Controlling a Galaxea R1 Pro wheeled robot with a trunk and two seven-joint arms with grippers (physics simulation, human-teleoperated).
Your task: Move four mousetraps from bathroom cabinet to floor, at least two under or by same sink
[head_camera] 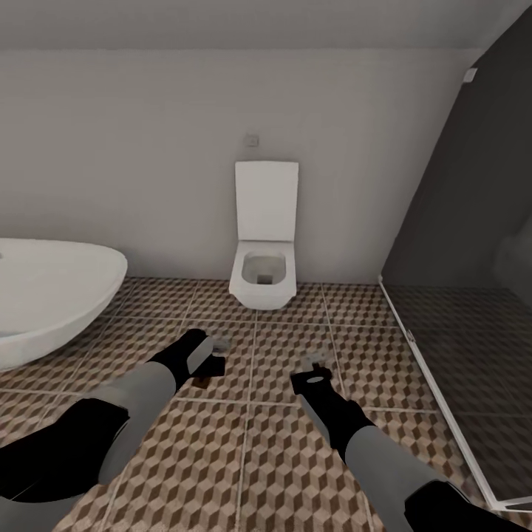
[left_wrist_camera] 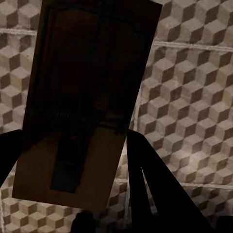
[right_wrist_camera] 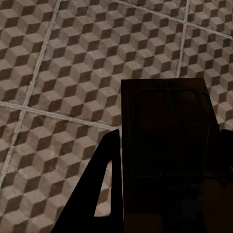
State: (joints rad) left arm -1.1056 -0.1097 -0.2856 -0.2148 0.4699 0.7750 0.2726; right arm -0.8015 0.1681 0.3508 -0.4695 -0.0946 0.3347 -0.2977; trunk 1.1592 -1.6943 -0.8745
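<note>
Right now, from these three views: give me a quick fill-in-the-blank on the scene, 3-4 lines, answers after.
1. Each gripper, left gripper and right gripper, holds a ____.
2. The white fixture against the far wall, lid raised, is a ____.
3. The bathtub stands on the robot's ____ side.
4. Below both held boards lies the cube-patterned ____.

Missing words: mousetrap; toilet; left; floor

Points: left mousetrap, right mousetrap, toilet, floor.

toilet (head_camera: pixel 264 266) against far wall, bathtub (head_camera: pixel 52 295) left, shower (head_camera: pixel 473 332) right
</note>
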